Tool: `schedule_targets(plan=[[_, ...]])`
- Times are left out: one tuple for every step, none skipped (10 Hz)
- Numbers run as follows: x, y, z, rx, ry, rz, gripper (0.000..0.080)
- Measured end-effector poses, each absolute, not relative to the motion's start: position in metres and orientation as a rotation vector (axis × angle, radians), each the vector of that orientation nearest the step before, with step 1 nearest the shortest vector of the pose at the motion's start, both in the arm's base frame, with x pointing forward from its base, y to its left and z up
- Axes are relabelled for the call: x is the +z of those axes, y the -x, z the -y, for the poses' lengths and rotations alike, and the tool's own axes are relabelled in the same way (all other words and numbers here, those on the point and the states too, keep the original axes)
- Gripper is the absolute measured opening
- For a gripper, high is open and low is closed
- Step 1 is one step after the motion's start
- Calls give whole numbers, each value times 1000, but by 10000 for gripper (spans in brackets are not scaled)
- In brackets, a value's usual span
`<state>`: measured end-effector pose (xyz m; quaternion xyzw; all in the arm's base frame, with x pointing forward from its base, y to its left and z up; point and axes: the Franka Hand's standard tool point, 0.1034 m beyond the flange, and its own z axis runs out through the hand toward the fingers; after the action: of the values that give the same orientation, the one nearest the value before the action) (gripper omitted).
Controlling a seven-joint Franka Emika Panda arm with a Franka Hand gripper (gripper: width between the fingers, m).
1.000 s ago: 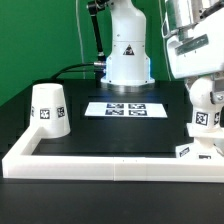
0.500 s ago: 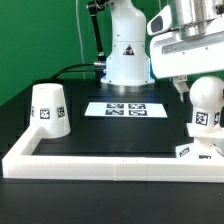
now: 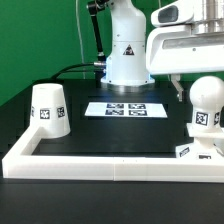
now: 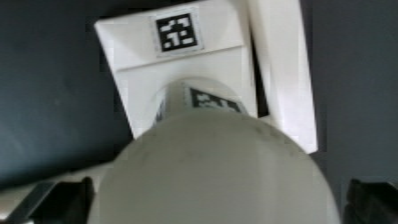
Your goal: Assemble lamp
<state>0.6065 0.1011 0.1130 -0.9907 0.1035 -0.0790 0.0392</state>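
The white round-headed bulb stands upright on the flat square base at the exterior view's right, next to the border rail. My gripper is open just above the bulb's head, with one finger showing beside it. In the wrist view the bulb fills the frame between my two dark fingertips, which stand apart from it. The tagged base lies beneath. The cup-like shade stands alone at the exterior view's left.
A long white border rail runs along the front and up the left side; it also shows in the wrist view. The marker board lies mid-table. The arm's white pedestal stands behind it.
My gripper has stayed just above the bulb's head. The bulb stays upright on the base.
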Motion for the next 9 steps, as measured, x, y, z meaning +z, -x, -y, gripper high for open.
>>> schedule_targets(plan=[[113,-607,-101,-254,3074,-142,699],[113,-607,-104,-258,3087,-64,699],[113,-607,-102,-266,3099,108,699],[112,-607,-97,-270,3101,226,699],[112,-607,-97,-272,3099,313,699],[112,-607,-97,-273,3092,426,699],[112,-607,-96,-273,3083,521,699],[112,-608,-95,-273,3077,580,699],[113,-608,-93,-269,3052,791,699]])
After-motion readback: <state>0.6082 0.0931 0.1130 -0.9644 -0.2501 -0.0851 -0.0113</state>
